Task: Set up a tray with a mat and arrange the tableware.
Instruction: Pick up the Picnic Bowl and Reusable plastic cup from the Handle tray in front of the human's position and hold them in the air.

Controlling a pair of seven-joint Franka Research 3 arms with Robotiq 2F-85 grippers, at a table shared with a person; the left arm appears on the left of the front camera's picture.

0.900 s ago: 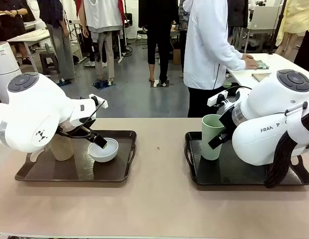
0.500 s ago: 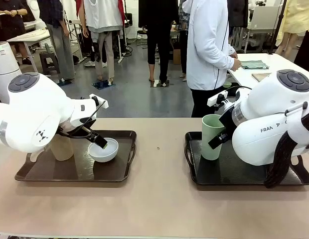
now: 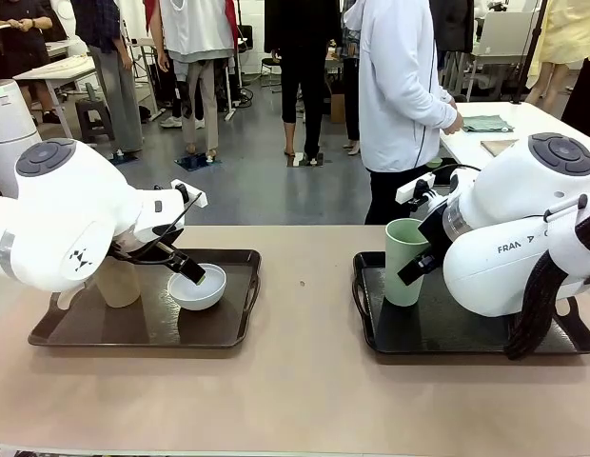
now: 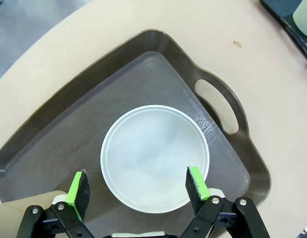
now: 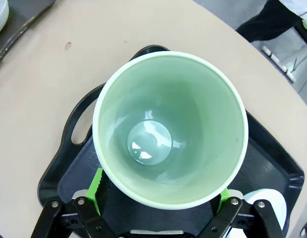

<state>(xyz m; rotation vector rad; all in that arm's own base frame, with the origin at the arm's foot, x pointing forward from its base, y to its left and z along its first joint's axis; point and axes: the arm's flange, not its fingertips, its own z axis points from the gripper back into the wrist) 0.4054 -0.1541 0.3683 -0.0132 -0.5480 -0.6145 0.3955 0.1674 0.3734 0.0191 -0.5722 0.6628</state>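
Since the earlier frames only the person (image 3: 400, 86) in the white top beyond the counter has moved, turning from the far white table (image 3: 533, 119) with a hand drawn back from the green mat (image 3: 487, 123) lying there. Both arms and all the tableware are where they were.

The left claw (image 4: 137, 173) stands wide and holds nothing. Its green pads (image 4: 79, 191) sit on either side of the white bowl (image 4: 153, 153), which lies straight ahead of it on the brown tray (image 4: 218, 99). The tan tumbler (image 3: 117, 284) stands upright behind that claw, on the same tray, partly hidden by the arm.

The right claw (image 5: 159, 191) is also spread wide, one finger on each side of the pale green tumbler (image 5: 168, 129). The tumbler's rim hides whether the pads touch its wall. It stands upright and empty on the black tray (image 5: 272, 148), near the handle end. A pale rounded rim, perhaps the light blue bowl (image 5: 270, 203), lies just beside this claw.

The counter (image 3: 304, 390) is a plain beige sheet with the two trays well apart on it and a small dark speck (image 3: 302, 283) between them. Beyond it lies a grey floor where other people stand among white tables.
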